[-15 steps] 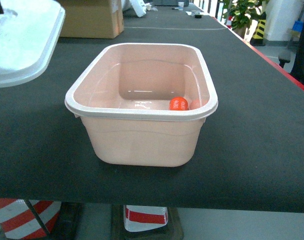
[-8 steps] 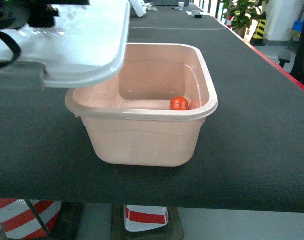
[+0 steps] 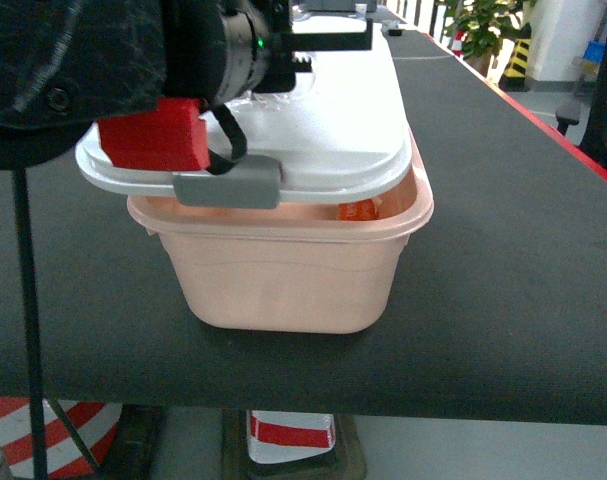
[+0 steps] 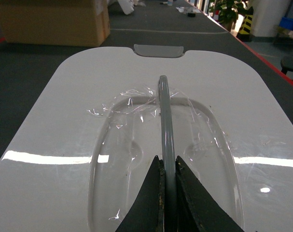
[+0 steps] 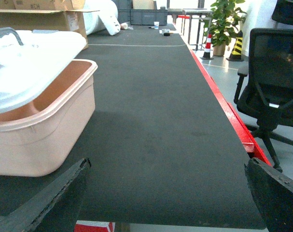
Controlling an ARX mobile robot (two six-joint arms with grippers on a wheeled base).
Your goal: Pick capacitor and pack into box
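**Lid held over the box, capacitor inside**

The black-covered table [image 3: 523, 250] runs the length of the scene, with a red strip along its right edge in the right wrist view. A brown cardboard carton [image 4: 52, 21] stands at its far left end; print on a carton flap in the right wrist view is too small to read.

The box [image 3: 283, 280], a pale pink tub, sits near the front edge of the table. The white lid [image 3: 333, 130] lies tilted across its opening, shifted toward the left so that it overhangs the left rim, while a strip of the interior shows open along the front right. A grey latch [image 3: 228, 187] hangs at the lid's near edge.

The left gripper [image 4: 167, 169] is clamped on the lid's grey handle [image 4: 164, 121], the two dark fingers pressed against either side of the bar. Crinkled clear film covers the recess around the handle.

The right gripper [image 5: 165, 193] hangs apart from the box, well to its right; its dark fingers stand wide, with nothing between them.

The capacitor [image 3: 357, 209] lies inside the box at the front right, under the lid's edge and to the right of the left gripper. Only an orange-red patch shows; its long axis and printing cannot be made out.
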